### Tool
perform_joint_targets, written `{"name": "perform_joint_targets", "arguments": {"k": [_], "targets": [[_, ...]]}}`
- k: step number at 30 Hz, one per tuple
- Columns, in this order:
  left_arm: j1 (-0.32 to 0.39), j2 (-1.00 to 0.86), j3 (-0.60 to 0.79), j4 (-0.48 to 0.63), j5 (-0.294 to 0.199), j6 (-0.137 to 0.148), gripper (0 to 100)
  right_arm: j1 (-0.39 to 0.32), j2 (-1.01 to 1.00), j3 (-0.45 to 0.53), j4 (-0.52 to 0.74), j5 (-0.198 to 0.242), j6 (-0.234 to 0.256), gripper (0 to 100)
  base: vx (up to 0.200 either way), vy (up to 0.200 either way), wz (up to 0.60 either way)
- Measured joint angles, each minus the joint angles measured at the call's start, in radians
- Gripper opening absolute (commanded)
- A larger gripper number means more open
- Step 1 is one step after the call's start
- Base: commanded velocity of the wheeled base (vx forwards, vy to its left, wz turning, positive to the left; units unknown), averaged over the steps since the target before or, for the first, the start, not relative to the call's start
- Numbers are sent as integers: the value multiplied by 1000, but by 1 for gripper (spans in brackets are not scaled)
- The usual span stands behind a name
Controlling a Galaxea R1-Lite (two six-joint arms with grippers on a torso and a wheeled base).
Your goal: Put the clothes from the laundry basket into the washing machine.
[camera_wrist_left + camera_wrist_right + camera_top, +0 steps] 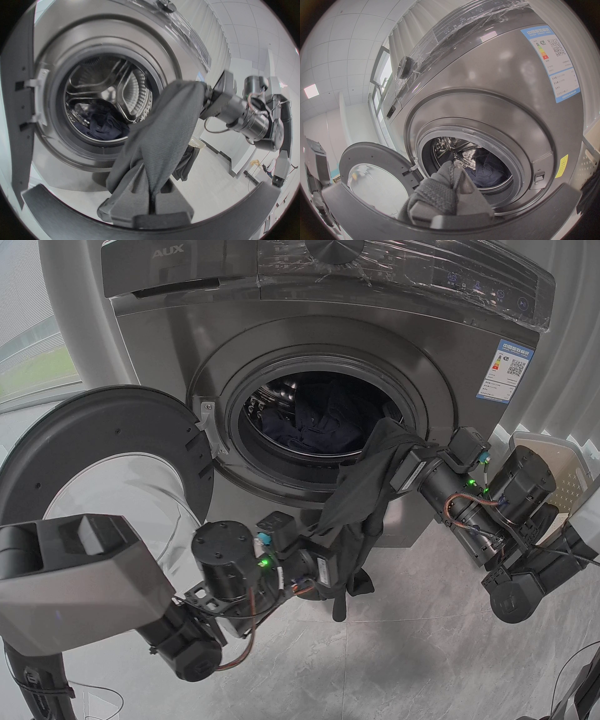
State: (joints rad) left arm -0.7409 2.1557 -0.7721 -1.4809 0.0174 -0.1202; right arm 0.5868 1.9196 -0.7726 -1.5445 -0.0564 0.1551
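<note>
A dark grey garment (359,502) hangs between my two grippers in front of the washing machine (312,321). My right gripper (392,443) is shut on its upper end at the lower right rim of the drum opening (244,427). My left gripper (334,568) is shut on its lower part, below the opening; a loose end dangles toward the floor. In the left wrist view the garment (162,137) stretches from my fingers (131,197) up to the right gripper (204,95). In the right wrist view cloth (440,190) bunches between my fingers. Dark blue clothes (319,418) lie inside the drum.
The round door (106,446) stands swung open on the left. A pale laundry basket (562,471) sits at the right, behind my right arm. Grey floor tiles (425,646) spread below the machine.
</note>
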Motion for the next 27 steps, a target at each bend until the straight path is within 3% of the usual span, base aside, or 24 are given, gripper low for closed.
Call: {"name": "perform_joint_targets", "arguments": {"k": [5,15,27], "targets": [[71,-96,111,-58,-17,0,0,0,-6,8,0,0,0,0,0,0,0],[194,-220,165,-70,-38,-1,0,8,-57,74,1,6,0,0,0,0,0],[283,-351,172,-67,-103,-14,0,56,-181,254,0,4,-3,0,0,0,0]]}}
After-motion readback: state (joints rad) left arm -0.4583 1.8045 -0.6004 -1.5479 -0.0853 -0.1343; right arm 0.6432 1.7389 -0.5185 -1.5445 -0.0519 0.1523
